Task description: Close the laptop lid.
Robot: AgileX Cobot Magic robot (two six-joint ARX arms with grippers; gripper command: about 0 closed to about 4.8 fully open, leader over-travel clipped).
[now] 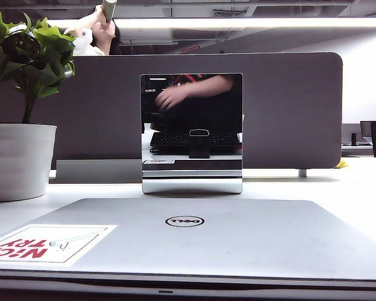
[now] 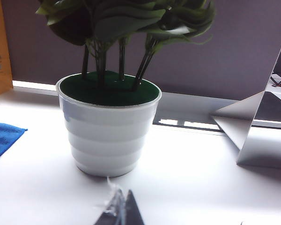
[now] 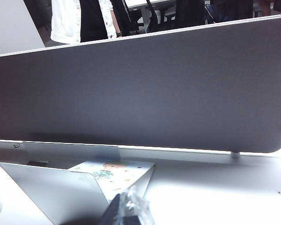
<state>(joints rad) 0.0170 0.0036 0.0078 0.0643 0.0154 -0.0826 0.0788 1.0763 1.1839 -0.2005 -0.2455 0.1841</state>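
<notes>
A white ribbed pot [image 2: 108, 133] is standing on the worktop [image 2: 201, 187], holding a dark green filling from which a leafy plant [image 2: 126, 21] is rising; the same pot is showing at the left of the exterior view.

The laptop lid [image 1: 238, 235] is lying flat and shut over the laptop body at the near edge of the worktop, its matte silver face turned up, with the oval Dell logo [image 1: 184, 221] at its middle and a white sticker with red letters [image 1: 47, 243] near its left corner. Behind it a small square mirror [image 1: 192, 132] is standing upright, and a grey partition board [image 3: 145, 89] is running along the back.

The left pincer [image 2: 119, 208] is showing only as a dark tip, hovering just before the pot; the right pincer [image 3: 129, 208] is hovering near the mirror's folded base [image 3: 56, 192]. Both pincers are closed. Neither wrist view is showing the lid, and neither pincer is visible in the exterior view, so how they are standing relative to the lid cannot be told.
</notes>
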